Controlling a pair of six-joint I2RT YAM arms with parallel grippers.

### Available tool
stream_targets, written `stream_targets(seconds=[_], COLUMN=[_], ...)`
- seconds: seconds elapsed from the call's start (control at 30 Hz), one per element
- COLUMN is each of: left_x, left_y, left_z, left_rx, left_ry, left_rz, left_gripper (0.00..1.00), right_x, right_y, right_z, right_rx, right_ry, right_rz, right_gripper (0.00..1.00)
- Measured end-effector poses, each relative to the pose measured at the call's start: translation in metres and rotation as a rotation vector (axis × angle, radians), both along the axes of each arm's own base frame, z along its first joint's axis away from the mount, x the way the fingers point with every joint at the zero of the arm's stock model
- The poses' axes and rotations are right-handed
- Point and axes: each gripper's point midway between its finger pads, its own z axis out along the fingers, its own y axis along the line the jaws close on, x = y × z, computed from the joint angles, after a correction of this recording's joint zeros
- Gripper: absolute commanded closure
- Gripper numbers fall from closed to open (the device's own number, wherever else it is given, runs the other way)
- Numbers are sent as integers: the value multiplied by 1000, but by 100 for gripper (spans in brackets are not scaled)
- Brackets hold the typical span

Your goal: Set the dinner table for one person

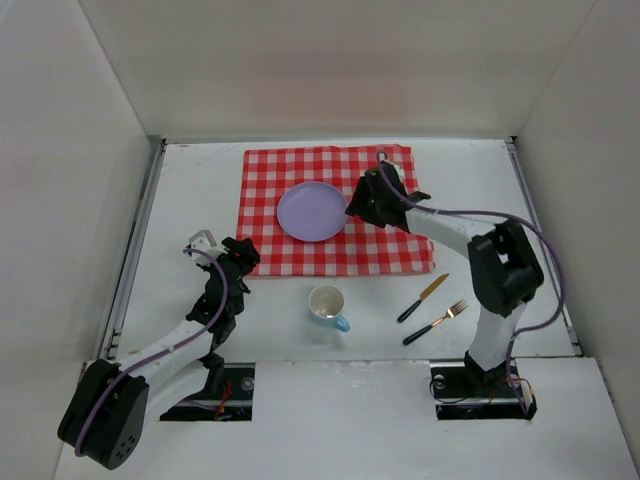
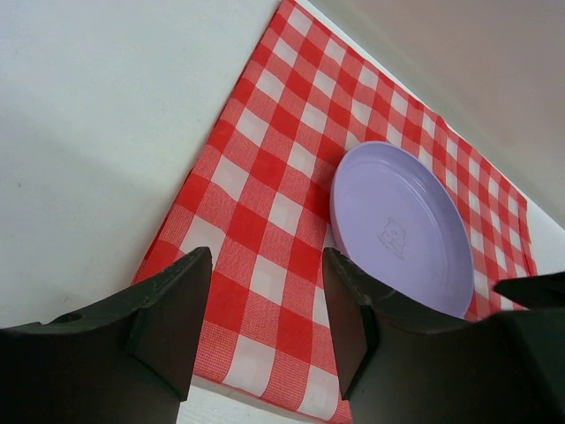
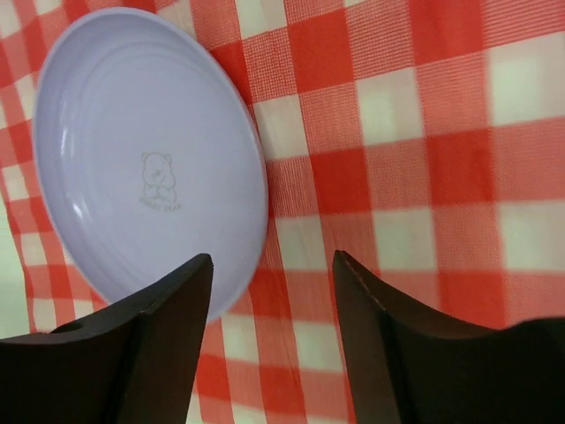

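Observation:
A red-and-white checked cloth (image 1: 330,205) lies on the white dinner table (image 1: 480,180). A lilac plate (image 1: 312,211) sits on the cloth, seen also in the left wrist view (image 2: 402,225) and the right wrist view (image 3: 146,150). My right gripper (image 1: 352,207) is open and empty just right of the plate's rim (image 3: 272,265). My left gripper (image 1: 243,252) is open and empty over the cloth's near left corner (image 2: 265,265). A white cup with a blue handle (image 1: 328,305), a knife (image 1: 422,297) and a fork (image 1: 435,322) lie on the table in front of the cloth.
White walls enclose the table on the left, back and right. The arm bases (image 1: 480,385) stand at the near edge. The cloth shows in both wrist views (image 2: 265,168) (image 3: 415,177).

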Motion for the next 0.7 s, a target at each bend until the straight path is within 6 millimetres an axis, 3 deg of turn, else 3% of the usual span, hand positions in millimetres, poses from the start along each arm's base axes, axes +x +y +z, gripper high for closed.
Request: stream_targets(seconds=[0.13, 0.17, 0.27, 0.33, 0.43, 0.5, 0.6, 0.7], left_x=[0, 0, 0, 0, 0, 0, 0, 0], left_y=[-1, -1, -1, -1, -1, -2, -1, -2], left_z=[-2, -2, -4, -4, -6, -7, -7, -8], left_rx=[2, 2, 3, 4, 4, 4, 4, 4], left_ry=[5, 7, 13, 14, 20, 22, 23, 25], left_rz=[-3, -3, -2, -3, -3, -5, -4, -6], left_gripper=[49, 49, 49, 49, 49, 49, 49, 48], right_x=[-27, -39, -86, -123, -173, -192, -209, -223], right_y=[-14, -13, 1, 16, 32, 35, 35, 42], right_z=[56, 73, 112, 129, 139, 140, 131, 109], right_rx=[-20, -24, -18, -8, -8, -17, -51, -99], right_ry=[-127, -173, -286, -337, -357, -349, -315, -257], right_rz=[28, 50, 173, 274, 420, 470, 522, 574], right_gripper=[36, 41, 68, 75, 66, 47, 44, 45])
